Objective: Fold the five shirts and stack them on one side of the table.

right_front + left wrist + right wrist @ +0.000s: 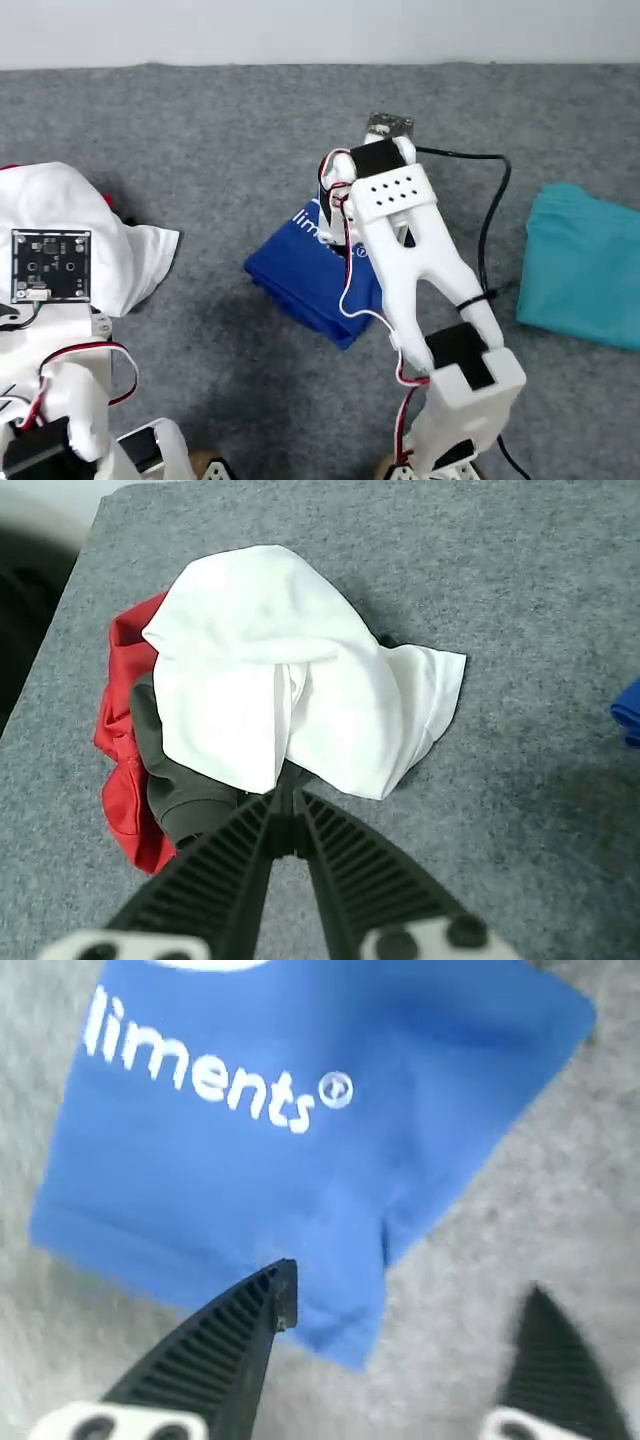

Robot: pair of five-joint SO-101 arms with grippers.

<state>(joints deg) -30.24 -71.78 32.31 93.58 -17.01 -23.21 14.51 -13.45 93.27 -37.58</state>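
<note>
High view: the folded blue shirt (300, 270) lay mid-worktop. The right arm's jaws stood apart over one edge of it, one finger above the cloth and the other above bare felt. A folded teal shirt (585, 265) sat well apart at the right edge. At the left, a white shirt (290, 680) was heaped over a red shirt (125, 770) and a dark shirt (185, 790), with the left arm's jaws pressed together just beside the heap. The grey felt worktop (200, 130) ran back to a pale wall (300, 30).

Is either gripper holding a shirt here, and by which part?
Nothing is held. The right gripper is open over an edge of the folded blue shirt; the left gripper is shut by the crumpled white shirt.
</note>
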